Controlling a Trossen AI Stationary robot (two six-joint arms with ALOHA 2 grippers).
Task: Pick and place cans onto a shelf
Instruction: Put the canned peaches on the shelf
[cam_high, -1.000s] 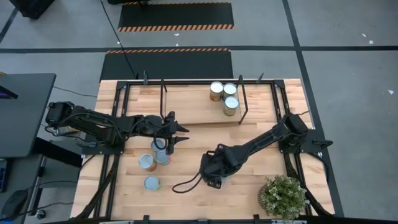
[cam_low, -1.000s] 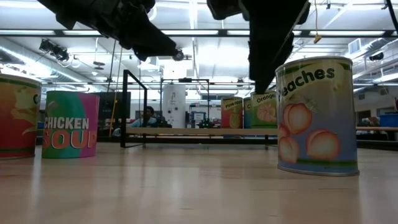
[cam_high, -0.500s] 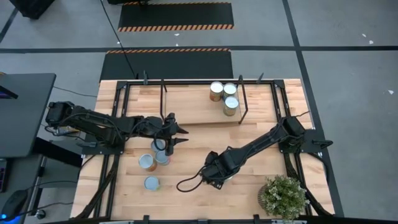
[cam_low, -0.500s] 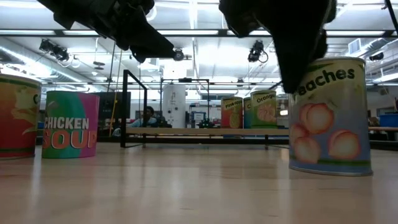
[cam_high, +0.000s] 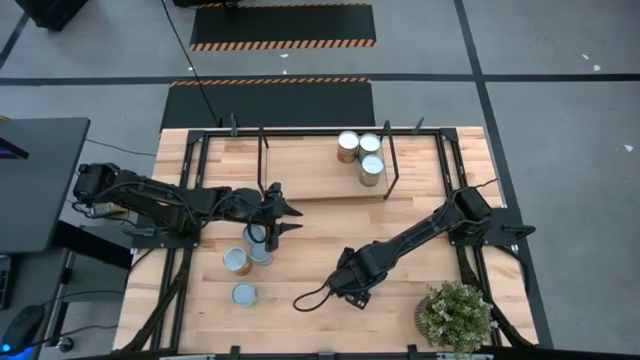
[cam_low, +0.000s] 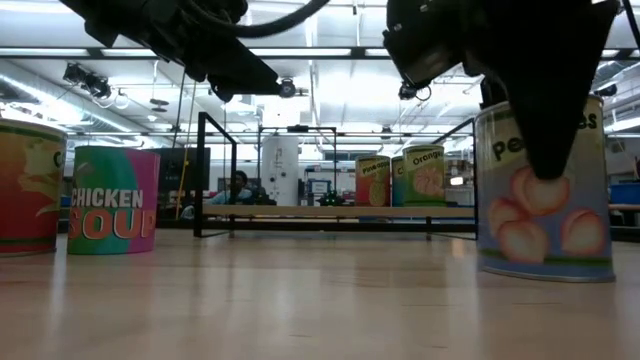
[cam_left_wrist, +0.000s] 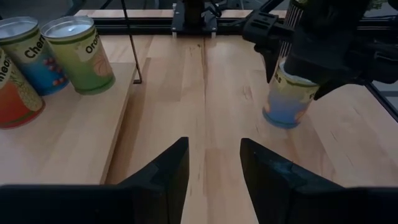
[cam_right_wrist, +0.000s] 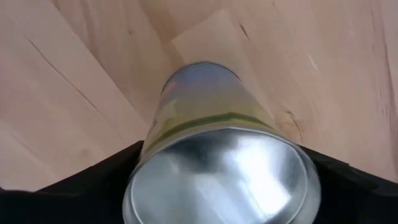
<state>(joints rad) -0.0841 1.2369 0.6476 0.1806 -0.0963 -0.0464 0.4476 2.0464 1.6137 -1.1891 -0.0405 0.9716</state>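
- Shelf (cam_high: 300, 165): stands at the table's far edge and carries three cans (cam_high: 362, 155); one label reads "Orange" (cam_low: 424, 174).
- Left gripper (cam_high: 285, 218): fingers partly open, empty, hovering just beside the loose cans near the table's left.
- Right gripper (cam_high: 352, 282): clamped around the peaches can (cam_low: 543, 205), upright on the tabletop.
- "CHICKEN SOUP" can (cam_low: 113, 200): upright on the table.

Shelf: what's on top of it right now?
Three cans stand clustered on the shelf, toward its right end; the rest of the board looks bare. The far one's label is hidden behind the others in the low view.
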